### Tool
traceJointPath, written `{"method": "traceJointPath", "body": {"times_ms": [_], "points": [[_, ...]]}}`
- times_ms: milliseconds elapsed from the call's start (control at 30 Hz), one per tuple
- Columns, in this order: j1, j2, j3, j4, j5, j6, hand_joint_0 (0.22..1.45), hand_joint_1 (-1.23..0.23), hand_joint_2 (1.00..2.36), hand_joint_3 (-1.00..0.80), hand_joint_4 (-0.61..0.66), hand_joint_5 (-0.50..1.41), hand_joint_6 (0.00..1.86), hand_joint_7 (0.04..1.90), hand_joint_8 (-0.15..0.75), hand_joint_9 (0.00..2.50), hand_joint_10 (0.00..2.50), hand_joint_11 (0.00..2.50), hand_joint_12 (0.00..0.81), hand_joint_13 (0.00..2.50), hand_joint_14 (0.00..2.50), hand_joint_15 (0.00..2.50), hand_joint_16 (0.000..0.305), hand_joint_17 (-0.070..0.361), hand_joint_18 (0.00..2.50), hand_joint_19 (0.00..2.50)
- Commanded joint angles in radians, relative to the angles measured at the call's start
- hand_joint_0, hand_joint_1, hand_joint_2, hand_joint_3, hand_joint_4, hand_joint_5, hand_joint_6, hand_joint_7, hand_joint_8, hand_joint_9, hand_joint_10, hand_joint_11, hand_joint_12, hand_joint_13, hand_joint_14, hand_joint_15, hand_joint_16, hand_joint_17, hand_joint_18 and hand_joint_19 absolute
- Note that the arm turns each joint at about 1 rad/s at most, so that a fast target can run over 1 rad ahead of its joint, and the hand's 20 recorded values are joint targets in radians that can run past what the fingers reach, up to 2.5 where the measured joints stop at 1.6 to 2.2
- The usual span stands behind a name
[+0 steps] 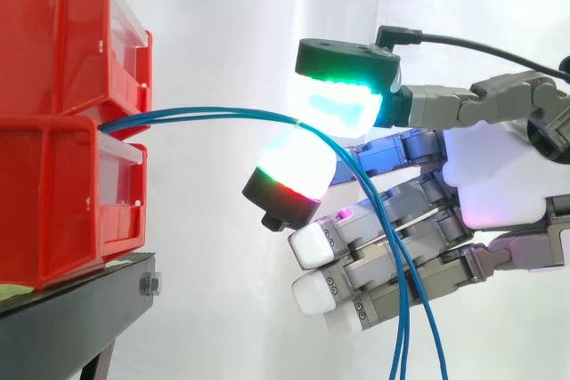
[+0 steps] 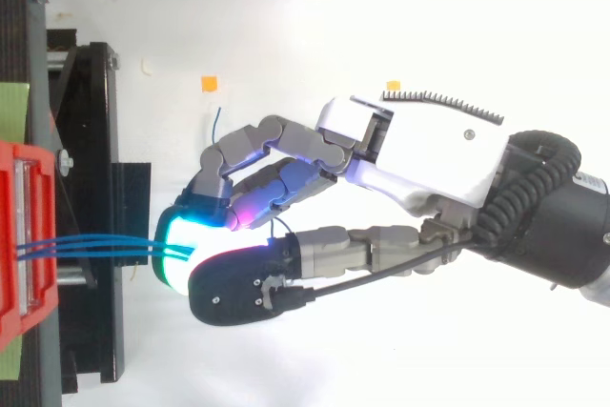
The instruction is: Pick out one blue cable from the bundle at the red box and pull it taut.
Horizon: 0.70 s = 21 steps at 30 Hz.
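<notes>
Hand (image 1: 494, 166) is pinching the blue cables (image 1: 214, 114) between two glowing pads (image 1: 343, 104), its other fingers curling below. Cables are arching out from between the stacked red bins (image 1: 53, 175) to the pinch, then hanging slack past the fingers. Strand count inside the pinch: cannot tell.

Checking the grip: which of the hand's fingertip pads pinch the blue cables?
On the hand, the large cyan-green upper pad and the whitish pad beneath it pinch the blue cables. The small white fingertips lower down grip nothing.
</notes>
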<state>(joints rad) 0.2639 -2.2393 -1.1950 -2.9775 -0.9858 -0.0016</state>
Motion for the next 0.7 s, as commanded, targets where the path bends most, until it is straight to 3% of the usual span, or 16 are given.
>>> {"method": "traceJointPath", "body": {"times_ms": [0, 233, 467, 667], "points": [[0.000, 0.000, 0.000, 0.000, -0.001, 0.000, 0.59, -0.69, 1.01, -0.26, 0.13, -0.14, 0.91, 0.98, 0.305, 0.96, 0.01, 0.50, 0.216, 0.77, 0.01, 0.28, 0.018, 0.040, 0.44, 0.41], [0.000, 0.000, -0.002, 0.000, -0.001, 0.000, 0.60, -0.72, 1.01, -0.31, 0.15, -0.14, 0.91, 0.96, 0.301, 0.96, 0.01, 0.49, 0.213, 0.77, 0.01, 0.28, 0.018, 0.040, 0.45, 0.41], [0.000, 0.000, 0.002, 0.000, -0.001, 0.002, 0.57, -0.64, 1.00, -0.48, 0.16, -0.14, 0.91, 0.93, 0.303, 0.98, 0.01, 0.50, 0.212, 0.77, 0.01, 0.28, 0.018, 0.041, 0.45, 0.41], [0.001, 0.000, 0.000, -0.012, 0.001, 0.009, 0.54, -0.61, 1.00, -0.50, 0.17, -0.14, 0.89, 0.93, 0.305, 0.97, 0.01, 0.50, 0.222, 0.76, 0.01, 0.28, 0.019, 0.044, 0.43, 0.42]]}}
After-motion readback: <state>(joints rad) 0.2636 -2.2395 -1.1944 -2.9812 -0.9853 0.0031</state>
